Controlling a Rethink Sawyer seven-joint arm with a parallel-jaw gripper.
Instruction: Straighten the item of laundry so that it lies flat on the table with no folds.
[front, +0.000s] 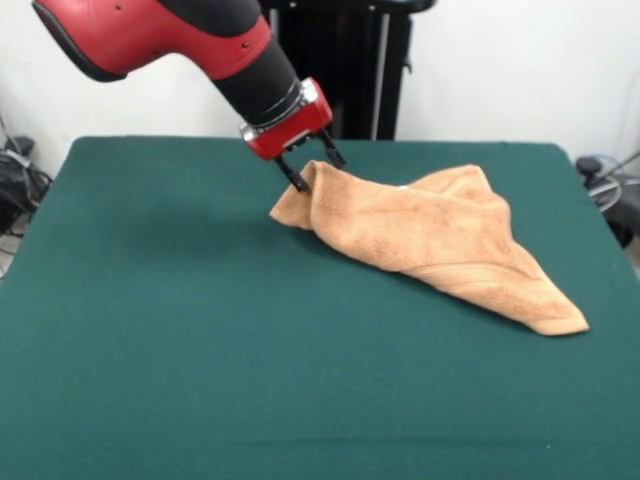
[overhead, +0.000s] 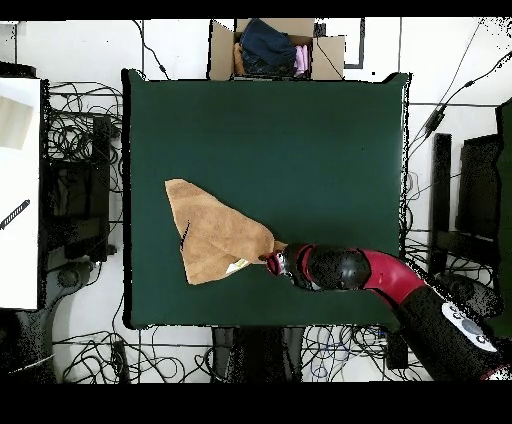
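The item of laundry (front: 440, 240) is an orange-tan towel lying bunched and folded over itself on the green table (front: 180, 330), right of the middle. Its left end is pulled up into a peak. My gripper (front: 316, 170) stands tilted over that peak, one finger on each side, open around the raised fold of cloth. A loose corner hangs down just below it. The towel's far right corner lies flat and pointed. From overhead the towel (overhead: 215, 235) forms a rough triangle at the table's (overhead: 300, 140) left, with my gripper (overhead: 272, 262) at its lower right tip.
A cardboard box (overhead: 275, 48) with clothes stands beyond the table's top edge in the overhead view. Cables and dark equipment (overhead: 80, 190) ring the table, and a white surface (overhead: 18, 190) lies at the far left.
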